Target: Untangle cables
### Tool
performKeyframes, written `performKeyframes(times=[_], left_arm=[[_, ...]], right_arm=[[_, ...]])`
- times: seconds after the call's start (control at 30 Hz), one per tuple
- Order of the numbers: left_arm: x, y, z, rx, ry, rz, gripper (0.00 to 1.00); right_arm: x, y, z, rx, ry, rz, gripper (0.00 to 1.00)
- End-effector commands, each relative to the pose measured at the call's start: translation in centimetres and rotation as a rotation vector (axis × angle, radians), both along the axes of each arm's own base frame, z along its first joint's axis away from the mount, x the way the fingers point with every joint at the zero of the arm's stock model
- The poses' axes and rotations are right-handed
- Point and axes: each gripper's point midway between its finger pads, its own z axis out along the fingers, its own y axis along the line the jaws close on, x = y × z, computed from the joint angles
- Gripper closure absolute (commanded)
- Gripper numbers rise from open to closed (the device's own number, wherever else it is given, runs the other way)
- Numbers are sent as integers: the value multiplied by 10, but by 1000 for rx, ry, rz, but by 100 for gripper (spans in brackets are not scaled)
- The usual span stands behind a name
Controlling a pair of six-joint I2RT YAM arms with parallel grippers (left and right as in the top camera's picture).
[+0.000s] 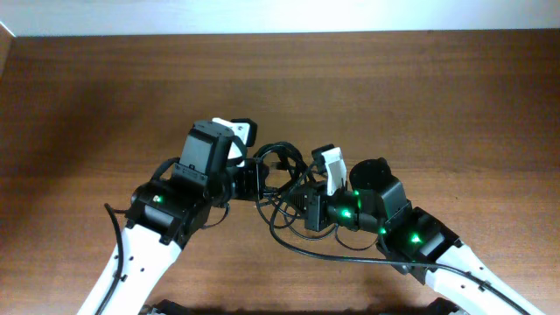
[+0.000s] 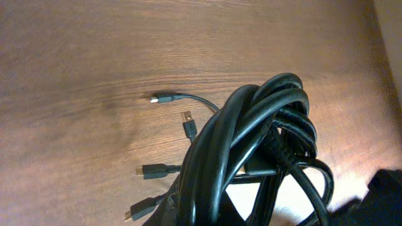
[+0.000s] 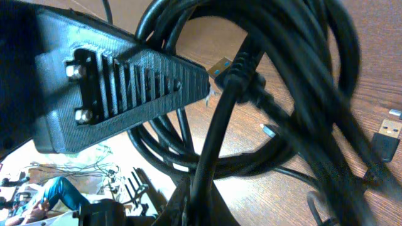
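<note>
The cables (image 1: 278, 164) are a tangled black bundle held above the table between my two grippers. My left gripper (image 1: 252, 178) grips the bundle from the left. In the left wrist view the bundle (image 2: 251, 144) fills much of the lower right and hides the jaws (image 2: 207, 213). Several plugs (image 2: 158, 98) hang or lie over the wood there. My right gripper (image 1: 303, 206) is shut on one strand (image 3: 217, 144) that runs down into its jaws (image 3: 210, 202). A ribbed black finger (image 3: 119, 81) sits close by, next to a metal-tipped USB plug (image 3: 220, 66).
The table (image 1: 420, 96) is brown wood. A black cord (image 1: 324, 254) loops on it in front of the right arm. Loose plugs (image 3: 389, 129) lie at the right of the right wrist view. The table's far edge meets a white wall (image 1: 280, 13).
</note>
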Motion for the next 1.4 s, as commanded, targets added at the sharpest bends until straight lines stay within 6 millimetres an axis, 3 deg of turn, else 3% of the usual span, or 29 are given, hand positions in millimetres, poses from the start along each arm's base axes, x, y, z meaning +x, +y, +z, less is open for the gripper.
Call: performKeyframes(times=[0.0,0.07,0.2,0.23,0.27,0.3,0.4,0.5,0.53,0.6,0.63,0.73,0.83,0.9,0.93,1.03,1.07,1.1,1.13,1.2,1.27,1.33,1.37], left_arm=[[14,44,-7,-38,113,502,100],[2,59,-19,-194,296,877,100],[2,59,-19,-203,302,890,100],[2,59,-19,-176,286,853,100],[3,59,-19,-138,262,800,100],[3,59,-19,-67,219,701,100],[2,56,-19,100,118,429,100],[-5,25,-12,120,31,70,100],[-6,21,-10,121,16,27,100],[-15,7,-1,124,-66,-170,100],[-18,9,-2,137,-64,-183,100],[-30,5,-6,112,-17,-216,100],[-52,-22,23,-35,-109,-416,100],[-60,-22,39,-60,-161,-426,100],[-66,-18,56,-70,-235,-422,100],[-63,-1,72,-10,-339,-346,100],[-63,2,74,-3,-354,-336,100],[-64,3,75,1,-359,-330,100],[-63,3,74,2,-354,-331,100],[-61,2,69,8,-335,-332,100],[-58,1,68,-4,-322,-318,100],[-48,-4,85,-102,-324,-225,100],[-45,-5,91,-123,-343,-213,100]], right_arm=[[-5,2,6,15,-7,32,96],[-6,1,4,10,4,37,96],[-5,-1,1,-3,9,23,96],[-5,-1,1,-5,11,22,87],[-5,-1,1,-6,12,20,48],[-4,-2,-1,-12,14,14,35],[-4,-5,-5,-28,22,1,33],[0,-8,-7,-43,19,-23,33],[0,-8,-8,-47,22,-25,32],[-1,-9,-9,-70,-16,0,23],[-3,-10,-13,-94,-30,15,22],[2,-17,-20,-148,-61,-8,22],[13,-32,-32,-229,-59,-96,21],[13,-32,-32,-230,-61,-97,21],[12,-32,-32,-229,-59,-95,21],[8,-28,-31,-212,-48,-65,22],[5,-26,-31,-203,-43,-50,32],[2,-23,-30,-190,-35,-28,62],[-2,-21,-28,-178,-29,-9,79],[-7,-15,-22,-140,-28,34,96],[-9,-14,-23,-137,-23,43,93],[-8,-14,-23,-138,-24,42,78],[-8,-14,-22,-136,-26,42,77]])
